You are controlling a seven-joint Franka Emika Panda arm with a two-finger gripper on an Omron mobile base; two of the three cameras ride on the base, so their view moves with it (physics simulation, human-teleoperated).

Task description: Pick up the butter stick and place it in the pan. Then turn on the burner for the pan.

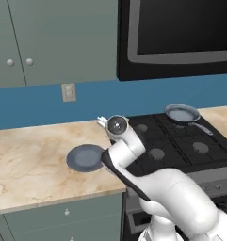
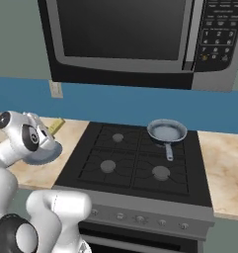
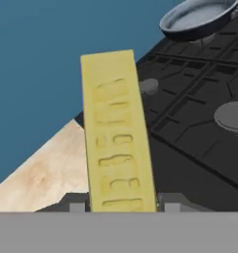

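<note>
A white robot arm is reaching over a marble-patterned counter (image 1: 35, 160) beside a black gas stove (image 2: 140, 158). Its hand (image 3: 121, 205) is pinching the butter stick (image 3: 118, 133), a pale-yellow bar with raised lettering, and is holding it in the air above the counter's edge, just left of the stove. In the right base view the butter stick (image 2: 56, 125) is poking out past the arm's wrist. The pan (image 2: 166, 131), round and grey-blue, is sitting on the stove's back right burner with its thin handle pointing toward the front. A flat dark plate (image 1: 85, 157) is lying on the counter under the arm. A black microwave (image 2: 135, 39) is hanging above the stove.
</note>
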